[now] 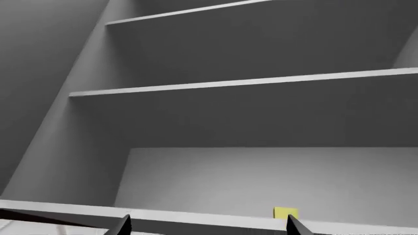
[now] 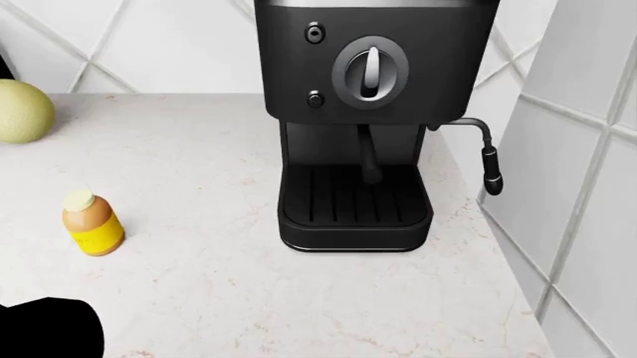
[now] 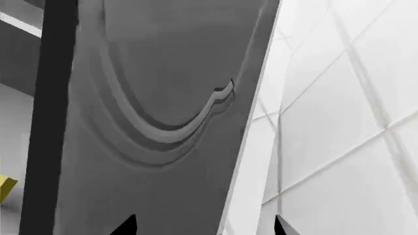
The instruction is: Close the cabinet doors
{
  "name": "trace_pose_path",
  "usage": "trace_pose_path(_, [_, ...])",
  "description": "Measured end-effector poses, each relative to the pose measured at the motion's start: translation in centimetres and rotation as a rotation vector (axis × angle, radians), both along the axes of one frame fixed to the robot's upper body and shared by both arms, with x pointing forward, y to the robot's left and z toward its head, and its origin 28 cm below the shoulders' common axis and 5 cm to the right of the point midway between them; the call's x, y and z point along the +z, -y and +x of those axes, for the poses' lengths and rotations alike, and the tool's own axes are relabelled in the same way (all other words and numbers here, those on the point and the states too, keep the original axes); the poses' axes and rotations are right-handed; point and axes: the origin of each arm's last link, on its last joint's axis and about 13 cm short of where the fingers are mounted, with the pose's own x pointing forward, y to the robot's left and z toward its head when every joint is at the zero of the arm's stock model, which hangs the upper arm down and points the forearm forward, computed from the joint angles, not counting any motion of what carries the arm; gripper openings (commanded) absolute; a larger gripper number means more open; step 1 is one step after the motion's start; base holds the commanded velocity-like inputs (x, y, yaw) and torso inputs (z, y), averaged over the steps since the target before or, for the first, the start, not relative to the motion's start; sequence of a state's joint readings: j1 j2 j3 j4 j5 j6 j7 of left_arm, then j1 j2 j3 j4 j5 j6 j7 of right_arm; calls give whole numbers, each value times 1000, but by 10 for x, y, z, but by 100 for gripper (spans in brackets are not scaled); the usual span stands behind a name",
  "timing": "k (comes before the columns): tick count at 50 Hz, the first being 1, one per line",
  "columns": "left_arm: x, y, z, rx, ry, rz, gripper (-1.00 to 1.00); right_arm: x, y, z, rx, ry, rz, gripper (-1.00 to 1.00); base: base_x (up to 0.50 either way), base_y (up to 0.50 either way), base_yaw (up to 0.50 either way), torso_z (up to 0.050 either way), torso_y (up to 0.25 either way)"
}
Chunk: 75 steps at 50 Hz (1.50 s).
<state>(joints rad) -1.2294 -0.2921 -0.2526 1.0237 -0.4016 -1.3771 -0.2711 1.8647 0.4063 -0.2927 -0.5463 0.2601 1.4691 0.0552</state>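
The biggest thing is the cabinet (image 1: 261, 122), seen from the left wrist view. It stands open, and its bare shelves (image 1: 248, 82) show one above the other. A small yellow thing (image 1: 285, 212) sits low inside it, but it is too small to name.

Next is the cabinet door (image 3: 156, 122), which fills the right wrist view. It swings out, with its edge next to the white tiled wall (image 3: 339, 98). The door is a flat grey board with a curved shape cut into its face. It looks stiff and hard, and it likely turns on hinges, so a steady push on the flat face near the free edge should swing it shut. No handle shows in these views, so pushing seems better than grabbing.

In the head view a black coffee machine (image 2: 374, 112) stands on the pale desk (image 2: 219, 298). The cabinet does not show in that view.

Smaller things rest on the desk: a round green fruit (image 2: 20, 110) far to the left, and a little orange bottle (image 2: 92, 223) well apart from the machine.

The left gripper (image 1: 207, 224) points up at the shelves. Its jaws are spread apart and hold nothing. The right gripper (image 3: 203, 224) is close to the door. Its jaws are also spread apart and hold nothing.
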Motion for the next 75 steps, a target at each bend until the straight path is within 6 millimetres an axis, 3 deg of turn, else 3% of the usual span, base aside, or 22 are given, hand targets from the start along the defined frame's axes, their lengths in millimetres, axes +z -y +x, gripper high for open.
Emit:
trace_pose_path(9, [-3, -3, 0, 5, -3, -8, 100, 26, 1, -12, -49, 150, 108, 100, 0, 0, 0, 0, 0])
trace_pose_path(20, [-5, -4, 0, 6, -6, -14, 100, 37, -6, -9, 13, 147, 164, 100, 0, 0, 0, 0, 0])
trace_pose_path(51, [-8, -5, 2, 1, -13, -19, 100, 37, -31, 40, 254, -62, 246, 100, 0, 0, 0, 0, 0])
trace_pose_path(75, [-10, -8, 3, 2, -17, -23, 100, 33, -47, 66, 293, -52, 233, 100, 2, 0, 1, 0, 0])
